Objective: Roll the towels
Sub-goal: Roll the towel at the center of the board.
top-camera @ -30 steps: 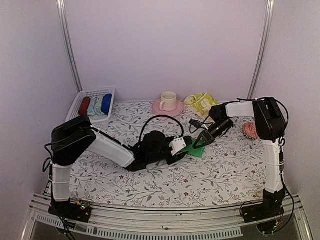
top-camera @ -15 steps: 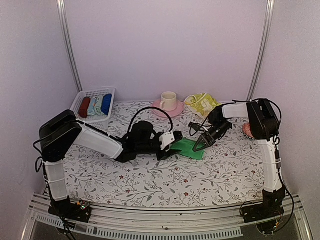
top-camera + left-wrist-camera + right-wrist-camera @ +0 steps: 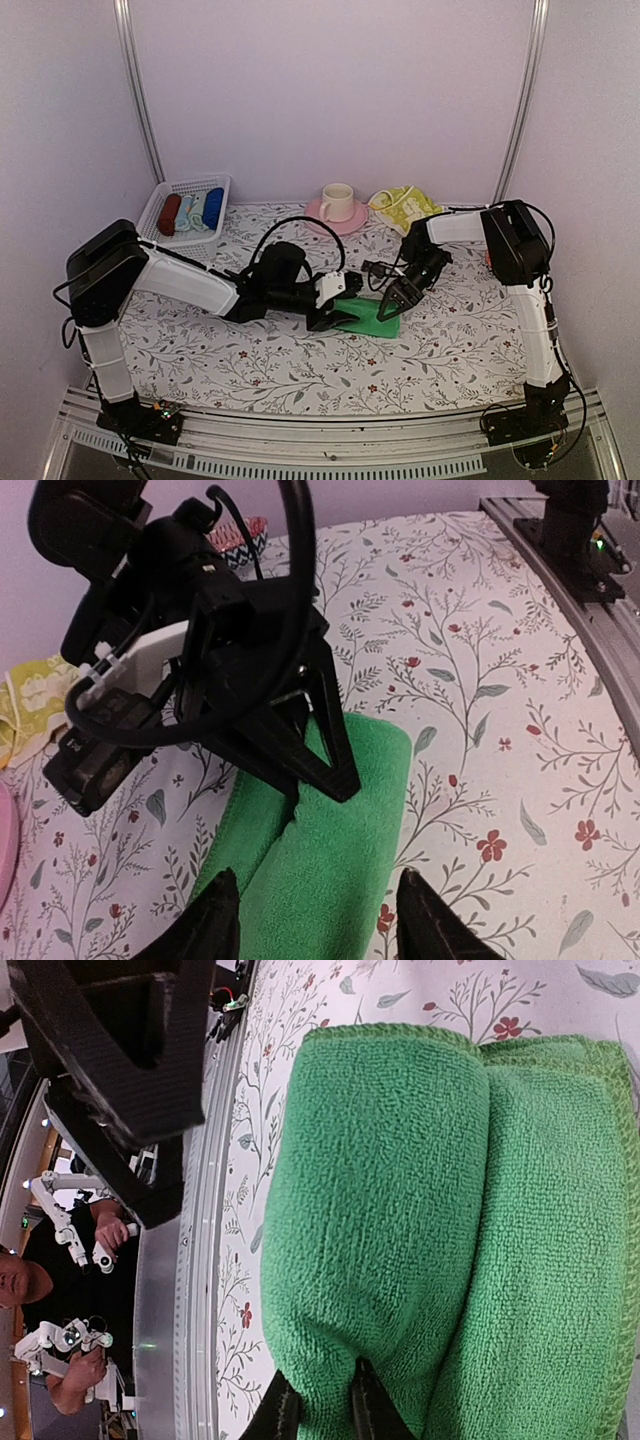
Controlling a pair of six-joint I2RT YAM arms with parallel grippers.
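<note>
The bright green towel [image 3: 366, 316] lies mid-table, part of it folded over into a thick roll [image 3: 335, 850]. My left gripper [image 3: 334, 312] is open, its fingertips [image 3: 222, 912] straddling the roll's near end, one over the flat layer and one over the tablecloth. My right gripper [image 3: 391, 303] comes in from the opposite side and is shut on a pinch of the green towel [image 3: 400, 1210]; its fingers [image 3: 372, 1412] nip the fold. The pale yellow towel [image 3: 404, 208] sits crumpled at the back, right of the cup.
A white basket [image 3: 172, 190] at the back left holds dark red, pale blue and deep blue rolls. A pink saucer with a cream cup [image 3: 337, 203] stands at the back centre. A red patterned dish [image 3: 246, 532] sits behind the right arm. Metal rails [image 3: 330, 455] run along the front edge.
Both grippers have moved toward the front and left with the green towel between them. The towel was already partly rolled over.
</note>
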